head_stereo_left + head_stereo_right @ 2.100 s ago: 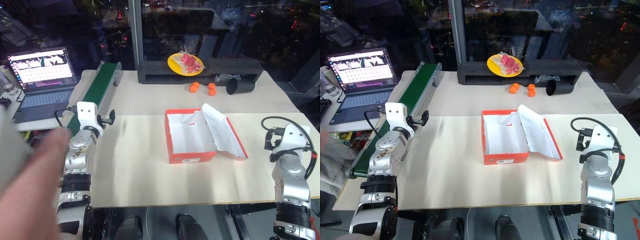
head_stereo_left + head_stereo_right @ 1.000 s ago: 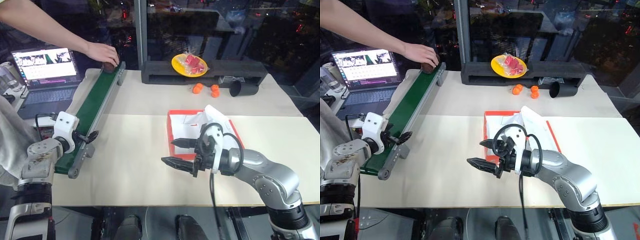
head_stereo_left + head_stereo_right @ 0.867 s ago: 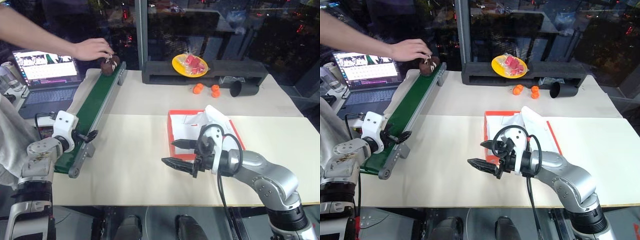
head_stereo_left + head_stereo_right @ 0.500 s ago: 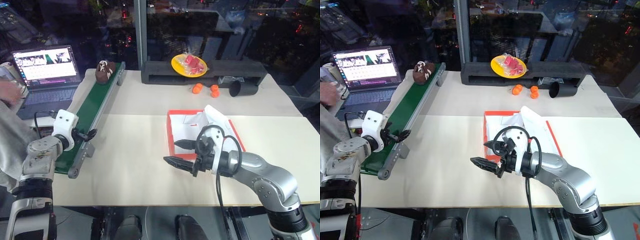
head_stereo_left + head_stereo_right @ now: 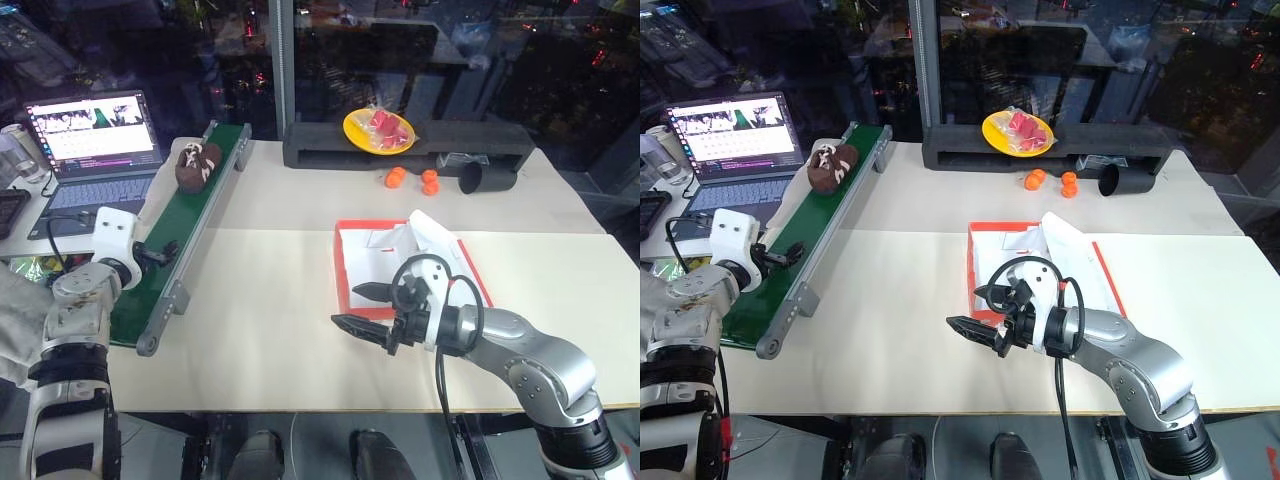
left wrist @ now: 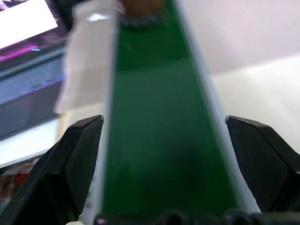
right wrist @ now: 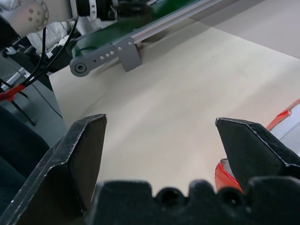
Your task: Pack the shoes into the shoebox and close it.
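Lab: conveyor belt (image 5: 190, 225), laptop (image 5: 95, 140)

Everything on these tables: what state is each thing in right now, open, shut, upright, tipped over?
Shoebox: open, empty, lid leaning back.
Shoe: lying on the green belt, far end.
Left hand: open, empty, over the belt's near end.
Right hand: open, empty, at the box's front.
Laptop: open, screen lit.
Black cup: tipped on its side.
Yellow plate: holding red food.

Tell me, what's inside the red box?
The box looks empty: white bottom and walls, lid open, no shoe. The right claw covers its near corner, so that bit is hidden. One shoe sits on the green belt.
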Controlling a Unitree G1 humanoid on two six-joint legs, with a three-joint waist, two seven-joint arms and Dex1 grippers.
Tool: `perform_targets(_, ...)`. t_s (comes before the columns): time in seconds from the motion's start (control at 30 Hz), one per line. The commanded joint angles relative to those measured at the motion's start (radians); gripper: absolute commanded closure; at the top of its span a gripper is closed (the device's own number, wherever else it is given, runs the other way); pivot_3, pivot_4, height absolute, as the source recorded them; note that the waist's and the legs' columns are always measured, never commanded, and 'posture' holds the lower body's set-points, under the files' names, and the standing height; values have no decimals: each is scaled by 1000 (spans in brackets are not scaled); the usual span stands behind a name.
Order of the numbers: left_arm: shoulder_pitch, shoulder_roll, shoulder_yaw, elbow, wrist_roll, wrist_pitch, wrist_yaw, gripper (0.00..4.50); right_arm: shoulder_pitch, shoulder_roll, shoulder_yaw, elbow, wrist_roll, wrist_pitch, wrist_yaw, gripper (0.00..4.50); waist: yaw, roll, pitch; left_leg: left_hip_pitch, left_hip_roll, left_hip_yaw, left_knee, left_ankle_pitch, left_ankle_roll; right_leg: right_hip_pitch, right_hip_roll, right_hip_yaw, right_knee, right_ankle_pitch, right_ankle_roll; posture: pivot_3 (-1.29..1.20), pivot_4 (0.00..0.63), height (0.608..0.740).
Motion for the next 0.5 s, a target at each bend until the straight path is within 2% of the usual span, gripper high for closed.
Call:
perform_targets(0.03,-23,5,13,6,-4,-43,0,0,-2,-1,-30,-30,2,-23,-4,71,0,0,0,0,0,0,0,0,0,0,0,0,0,0,0,0,150,734)
perform_targets(0.5,-35,-7,-16,28,-1,-36,-34,0,15,5,-51,-54,17,-22,-32,71,3,-1,-1,0,0,0,0,0,0,0,0,0,0,0,0,0,150,734)
